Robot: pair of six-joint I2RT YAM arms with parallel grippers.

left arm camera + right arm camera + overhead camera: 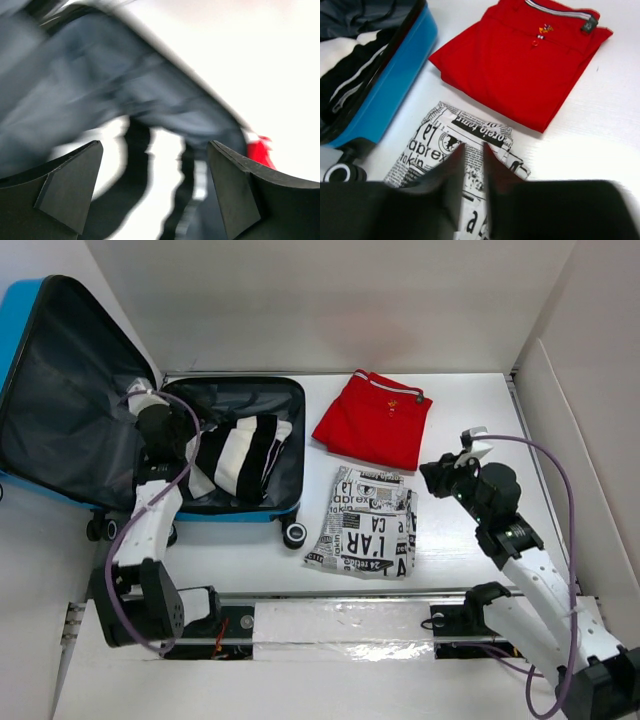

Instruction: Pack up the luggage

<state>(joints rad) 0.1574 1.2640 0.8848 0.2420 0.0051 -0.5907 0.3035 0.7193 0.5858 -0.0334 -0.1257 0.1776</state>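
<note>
The blue hard-shell suitcase (60,410) with dark grey lining lies open at the table's left, with a black-and-white striped garment (240,455) in its base. The left gripper (155,145) is above that garment, fingers wide apart (nothing between them). The right gripper (473,147) hangs just to the right of the folded newspaper-print cloth (367,525). Its fingers are blurred and nearly together, but not fully closed.

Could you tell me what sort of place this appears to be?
Likely a robot lab workcell, not a home: a white table walled by white panels, two arms bolted at its edge, folded clothes staged beside the open luggage.
</note>
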